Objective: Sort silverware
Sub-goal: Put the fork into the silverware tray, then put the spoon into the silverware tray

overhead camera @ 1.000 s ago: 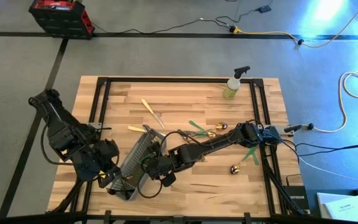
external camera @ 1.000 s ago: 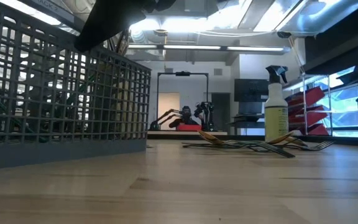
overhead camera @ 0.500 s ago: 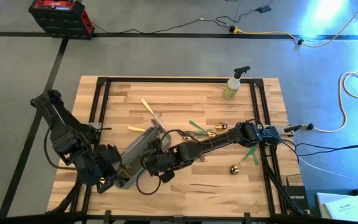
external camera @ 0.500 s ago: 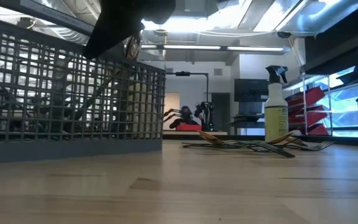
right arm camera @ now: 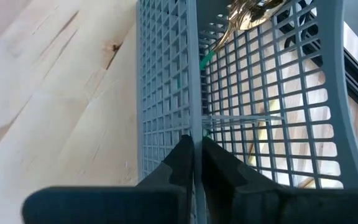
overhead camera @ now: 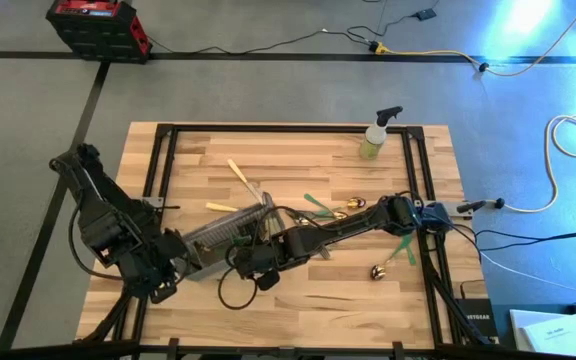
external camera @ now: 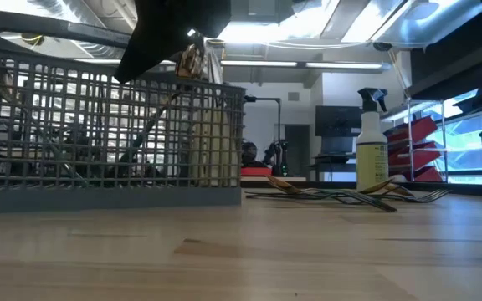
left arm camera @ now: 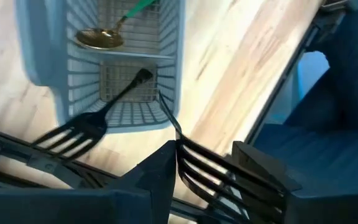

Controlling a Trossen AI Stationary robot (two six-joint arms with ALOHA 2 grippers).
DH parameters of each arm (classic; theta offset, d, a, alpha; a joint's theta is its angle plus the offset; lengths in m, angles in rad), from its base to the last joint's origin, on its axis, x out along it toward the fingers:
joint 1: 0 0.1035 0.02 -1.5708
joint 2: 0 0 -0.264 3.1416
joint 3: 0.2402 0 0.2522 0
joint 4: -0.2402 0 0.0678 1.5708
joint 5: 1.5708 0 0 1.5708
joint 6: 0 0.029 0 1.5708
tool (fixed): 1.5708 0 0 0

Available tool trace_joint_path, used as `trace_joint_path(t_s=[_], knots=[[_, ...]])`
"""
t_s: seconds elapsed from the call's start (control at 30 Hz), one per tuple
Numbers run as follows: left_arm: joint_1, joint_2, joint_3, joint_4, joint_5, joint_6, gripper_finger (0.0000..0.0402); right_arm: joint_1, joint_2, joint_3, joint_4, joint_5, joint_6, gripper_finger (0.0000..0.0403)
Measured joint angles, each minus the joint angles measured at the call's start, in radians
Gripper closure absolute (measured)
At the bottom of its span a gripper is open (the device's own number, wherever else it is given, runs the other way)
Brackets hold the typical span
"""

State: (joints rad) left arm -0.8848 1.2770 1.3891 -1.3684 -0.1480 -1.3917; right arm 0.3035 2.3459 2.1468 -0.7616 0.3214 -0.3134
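The grey wire-mesh caddy [overhead camera: 226, 237] stands with its base on the table, between my two grippers. In it are a gold spoon with a green handle [left arm camera: 98, 38] and dark forks [left arm camera: 73, 134] that lean out of its top. My right gripper [right arm camera: 194, 142] is shut on the caddy's wall. At the caddy's near-left end my left gripper [left arm camera: 204, 158] is open, with one fork's tines [left arm camera: 207, 168] between its fingers. More silverware [overhead camera: 320, 208] lies loose on the table to the right. My left gripper has the fork's tines between its open fingers; I cannot tell whether they touch. My right gripper pinches the caddy's side wall at its top rim [right arm camera: 194, 121], one finger outside the mesh and one inside, slanting down from the table's right. The caddy's base [external camera: 107, 201] rests level on the table.
A yellow-green spray bottle [overhead camera: 376, 135] stands at the far right. A cream knife [overhead camera: 244, 180] and another cream piece [overhead camera: 221, 207] lie beyond the caddy. A gold head [overhead camera: 378, 270] and a green handle [overhead camera: 406, 250] lie near the right edge. Bare wood lies near the front.
My left gripper has opened and tipped a little. The caddy, held by my right gripper, has turned about: its near end swung toward the far side, and it now lies flatter across the table. In the low view it turned to face the camera more squarely.
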Motion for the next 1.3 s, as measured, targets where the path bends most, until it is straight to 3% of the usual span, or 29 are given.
trace_joint_path(t_s=[0.53, 0.77, 0.9, 1.1, 1.3], knots=[[0.0, -0.037, 0.002, -0.009, -0.036, -0.011, 0.0261, 0.002, 0.0, 0.0, 0.002, -0.011, 0.003, 0.0394], [-0.036, -0.12, 0.087, 0.017, -0.271, 0.05, 0.0261, 0.003, 0.002, 0.0, 0.006, 0.027, 0.003, 0.0393], [-0.087, -0.153, 0.12, 0.124, -0.4, 0.162, 0.0261, 0.004, 0.0, 0.0, 0.009, 0.036, 0.047, 0.0388], [-0.146, -0.137, 0.119, 0.218, -0.499, 0.254, 0.0261, 0.01, -0.008, -0.002, -0.006, 0.006, 0.074, 0.0308], [-0.204, -0.06, 0.1, 0.315, -0.607, 0.376, 0.0261, 0.027, -0.014, -0.003, -0.001, 0.092, 0.068, 0.0192]])
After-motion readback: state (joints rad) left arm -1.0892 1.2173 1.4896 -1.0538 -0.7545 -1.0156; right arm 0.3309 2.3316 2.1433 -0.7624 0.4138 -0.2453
